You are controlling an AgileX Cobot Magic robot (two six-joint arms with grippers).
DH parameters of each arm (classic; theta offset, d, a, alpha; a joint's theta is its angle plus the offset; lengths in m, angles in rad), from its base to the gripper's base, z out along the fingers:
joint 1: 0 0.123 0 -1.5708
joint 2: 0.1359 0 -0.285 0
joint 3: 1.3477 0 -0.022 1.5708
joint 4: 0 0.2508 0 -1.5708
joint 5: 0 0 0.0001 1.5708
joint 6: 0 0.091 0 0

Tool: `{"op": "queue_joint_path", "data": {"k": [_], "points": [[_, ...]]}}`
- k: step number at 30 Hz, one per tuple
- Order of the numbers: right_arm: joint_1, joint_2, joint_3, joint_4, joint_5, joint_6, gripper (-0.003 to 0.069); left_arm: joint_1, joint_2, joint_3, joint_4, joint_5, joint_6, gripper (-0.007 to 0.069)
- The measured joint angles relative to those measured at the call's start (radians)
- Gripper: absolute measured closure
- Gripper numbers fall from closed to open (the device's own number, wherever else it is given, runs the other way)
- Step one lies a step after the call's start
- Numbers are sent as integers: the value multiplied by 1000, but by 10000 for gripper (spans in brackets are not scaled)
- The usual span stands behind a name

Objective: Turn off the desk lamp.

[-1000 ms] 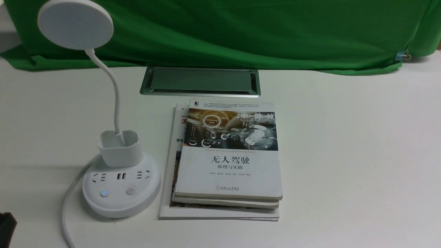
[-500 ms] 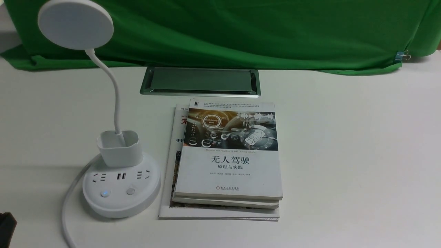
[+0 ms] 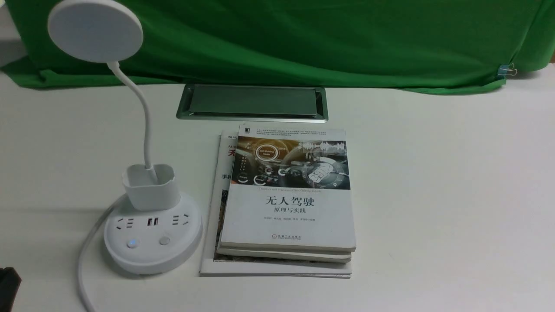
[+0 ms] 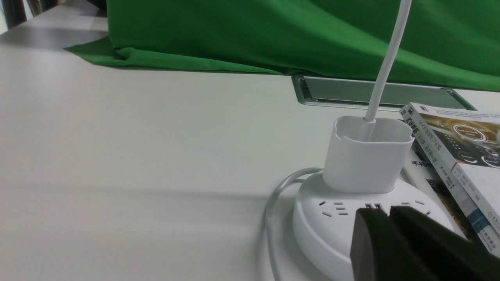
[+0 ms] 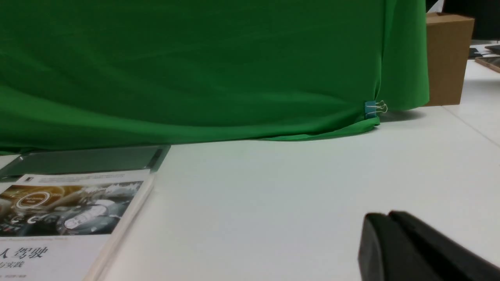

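The white desk lamp stands at the table's left: flat round head, bendy neck, cup holder, round base with sockets. The left button glows blue; the right button is plain. My left gripper is shut and empty, close to the near side of the base, and hides the buttons in the left wrist view. Only a black part of it shows in the front view's bottom left corner. My right gripper is shut and empty, low over bare table far right of the lamp.
A stack of books lies just right of the lamp base. The lamp's white cable runs off the front left. A metal hatch sits behind the books, under the green cloth. A cardboard box stands far right.
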Motion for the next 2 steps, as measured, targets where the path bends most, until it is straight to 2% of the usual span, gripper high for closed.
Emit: {"op": "queue_joint_path", "data": {"k": [2], "points": [[0,0,0,0,0,0,622,0,0,0,0,0,0,606]]}}
